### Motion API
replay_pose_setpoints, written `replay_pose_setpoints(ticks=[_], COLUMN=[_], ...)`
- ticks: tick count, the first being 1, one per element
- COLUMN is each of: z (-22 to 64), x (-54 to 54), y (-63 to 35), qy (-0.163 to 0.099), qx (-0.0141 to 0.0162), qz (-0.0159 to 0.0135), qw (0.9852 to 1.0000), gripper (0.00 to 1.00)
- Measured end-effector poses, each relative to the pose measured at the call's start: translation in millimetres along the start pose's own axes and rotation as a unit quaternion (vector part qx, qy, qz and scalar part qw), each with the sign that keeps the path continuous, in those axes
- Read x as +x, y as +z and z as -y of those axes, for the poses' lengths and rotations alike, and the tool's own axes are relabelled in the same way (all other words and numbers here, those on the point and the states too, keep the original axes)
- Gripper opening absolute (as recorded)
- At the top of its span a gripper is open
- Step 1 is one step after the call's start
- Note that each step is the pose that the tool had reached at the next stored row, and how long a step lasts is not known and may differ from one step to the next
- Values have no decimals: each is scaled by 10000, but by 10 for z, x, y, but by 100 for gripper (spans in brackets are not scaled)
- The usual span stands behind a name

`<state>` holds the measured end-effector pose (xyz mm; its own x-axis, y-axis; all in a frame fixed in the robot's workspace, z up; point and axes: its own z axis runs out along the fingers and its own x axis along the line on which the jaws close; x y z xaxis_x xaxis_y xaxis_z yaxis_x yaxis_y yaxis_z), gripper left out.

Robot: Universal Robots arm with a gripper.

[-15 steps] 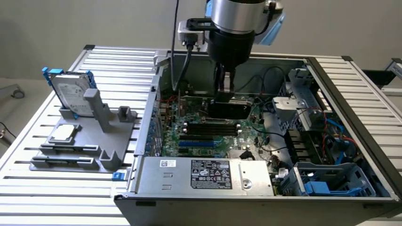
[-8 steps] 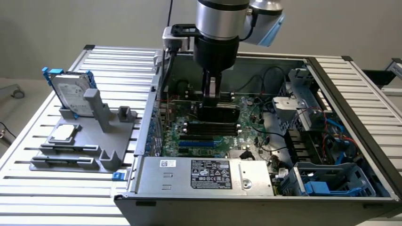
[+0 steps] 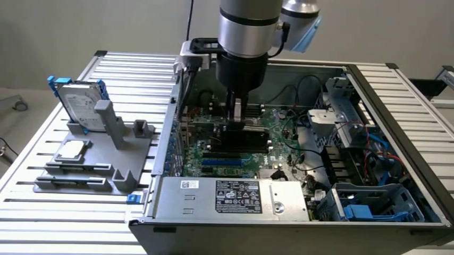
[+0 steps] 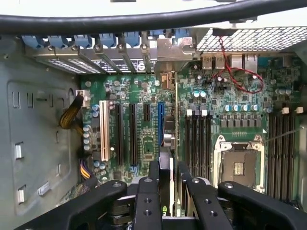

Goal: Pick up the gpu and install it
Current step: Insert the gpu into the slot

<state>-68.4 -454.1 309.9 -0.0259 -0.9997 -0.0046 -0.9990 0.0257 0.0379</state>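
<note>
Black shroud and a thin green board edge mark the gpu (image 3: 248, 139), which stands on its long edge inside the open computer case (image 3: 397, 106), directly beneath the gripper (image 3: 237, 119). The jaws are clamped on the card's upper edge, one finger on each flat face, so the card hangs straight down from the tool with nothing between it and the motherboard (image 3: 234, 159). In the wrist view the gpu (image 4: 170, 141) is seen edge-on as a narrow strip running away from the gripper (image 4: 169, 166) toward the rear bracket openings (image 4: 120, 52). Its long axis lies parallel to the expansion slots and just beside the blue slot (image 4: 160, 120). Judging from that line-up, the card is close to its slot, but whether its contact edge touches or has entered the slot cannot be told. The white slot (image 4: 103, 129) and the CPU socket (image 4: 238, 167) lie to either side, apart from the card. Outside the case, at the exterior view's left, a hard drive with blue rails (image 3: 78, 101) stands in a grey fixture (image 3: 99, 154), well apart from the work.
</note>
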Motion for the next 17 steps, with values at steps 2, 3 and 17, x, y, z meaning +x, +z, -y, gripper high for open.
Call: replay_pose_setpoints(ticks=[2, 3, 17], z=[-24, -32, -56], x=[10, 13, 57], y=[38, 56, 231], qy=[-2, -2, -4], qx=[0, 0, -1], qz=[-1, -1, 14], qw=[10000, 10000, 10000], gripper=[26, 26, 26])
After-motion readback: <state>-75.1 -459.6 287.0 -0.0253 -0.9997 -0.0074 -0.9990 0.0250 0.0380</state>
